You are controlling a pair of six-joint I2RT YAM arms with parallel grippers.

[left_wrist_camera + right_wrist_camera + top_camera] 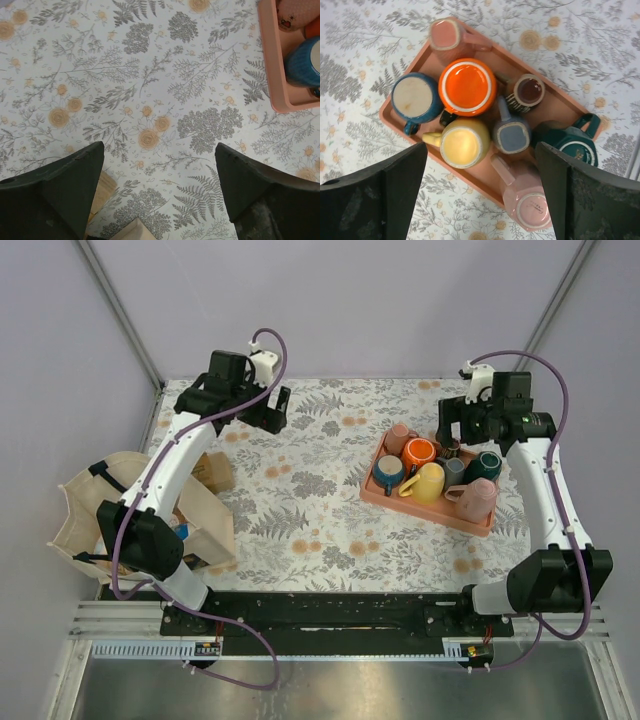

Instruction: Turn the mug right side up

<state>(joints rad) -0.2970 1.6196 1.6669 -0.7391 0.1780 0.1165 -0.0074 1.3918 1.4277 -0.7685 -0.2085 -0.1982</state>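
Crowding pink tray (560,107), mugs (467,86) packed touching, right tool (480,147) spread above

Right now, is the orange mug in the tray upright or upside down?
Upside down. The right wrist view looks onto the orange mug's base: a white foot ring rings its orange underside, mouth facing down, in the pink tray.

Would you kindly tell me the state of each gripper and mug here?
Left gripper: open.
Right gripper: open.
Glossy orange ceramic mug: upside down.
Blue ceramic mug, cream base: upside down.
Grey-blue ceramic mug: apparently inverted.
Dark green ceramic mug: base showing.
Pink ceramic mug nearest right gripper: stamped base showing.
Yellow ceramic mug: orientation unclear.
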